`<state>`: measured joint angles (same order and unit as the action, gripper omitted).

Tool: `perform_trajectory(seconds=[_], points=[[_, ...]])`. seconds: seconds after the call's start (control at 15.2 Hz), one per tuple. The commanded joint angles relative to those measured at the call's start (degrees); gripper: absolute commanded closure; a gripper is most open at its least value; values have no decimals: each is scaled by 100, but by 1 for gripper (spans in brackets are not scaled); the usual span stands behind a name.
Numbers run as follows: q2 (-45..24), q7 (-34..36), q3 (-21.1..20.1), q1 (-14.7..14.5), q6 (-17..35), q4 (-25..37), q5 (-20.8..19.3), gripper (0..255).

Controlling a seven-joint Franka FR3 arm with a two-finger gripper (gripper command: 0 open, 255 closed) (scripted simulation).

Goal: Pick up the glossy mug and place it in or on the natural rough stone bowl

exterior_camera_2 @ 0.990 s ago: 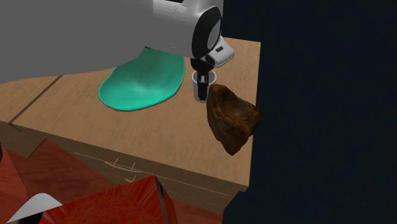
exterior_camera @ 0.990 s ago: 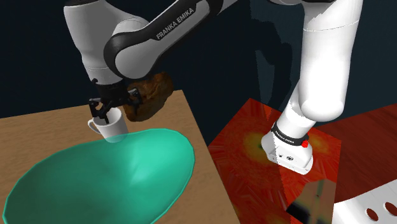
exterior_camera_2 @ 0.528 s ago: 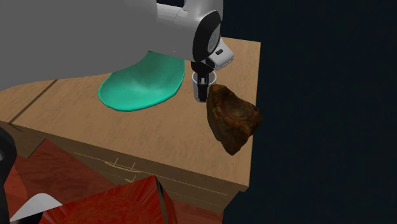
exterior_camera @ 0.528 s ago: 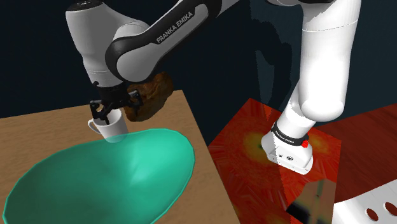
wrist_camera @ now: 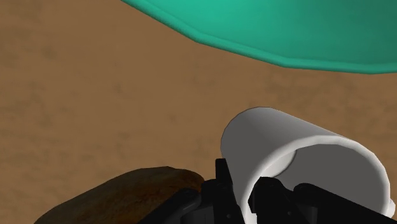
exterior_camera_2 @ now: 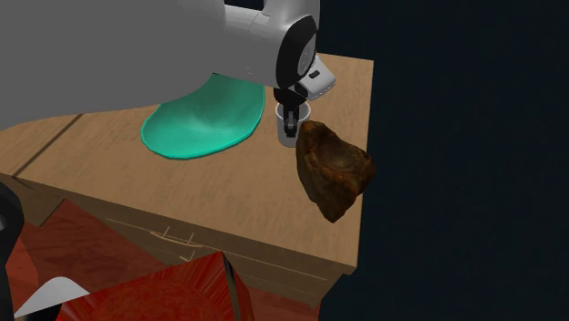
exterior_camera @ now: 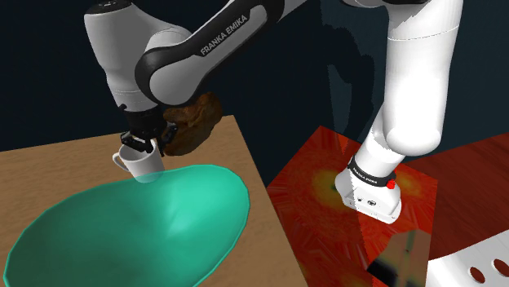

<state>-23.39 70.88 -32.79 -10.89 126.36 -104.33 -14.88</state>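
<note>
White glossy mug [exterior_camera: 140, 161] stood on the wooden table [exterior_camera: 49, 163], between the brown rough stone bowl [exterior_camera: 196, 119] and a large teal bowl [exterior_camera: 139, 228]. Gripper [wrist_camera: 242, 186] was clamped on the mug's wall, one finger inside the rim, one outside. Judged: grasp made. Lift and placing in the stone bowl not yet done.

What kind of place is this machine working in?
Probably a room in a home, rendered by a simulator: a wooden table carrying a white mug, a big teal bowl and a brown rough bowl, over a red patterned floor.
</note>
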Motion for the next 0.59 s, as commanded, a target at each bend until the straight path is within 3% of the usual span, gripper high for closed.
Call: perform_trajectory(seconds=[0.0, 0.53], points=[[0, 0, 0, 0, 1, 0, 0, 255], [218, -103, -84, 57, -370, 186, 165, 255]])
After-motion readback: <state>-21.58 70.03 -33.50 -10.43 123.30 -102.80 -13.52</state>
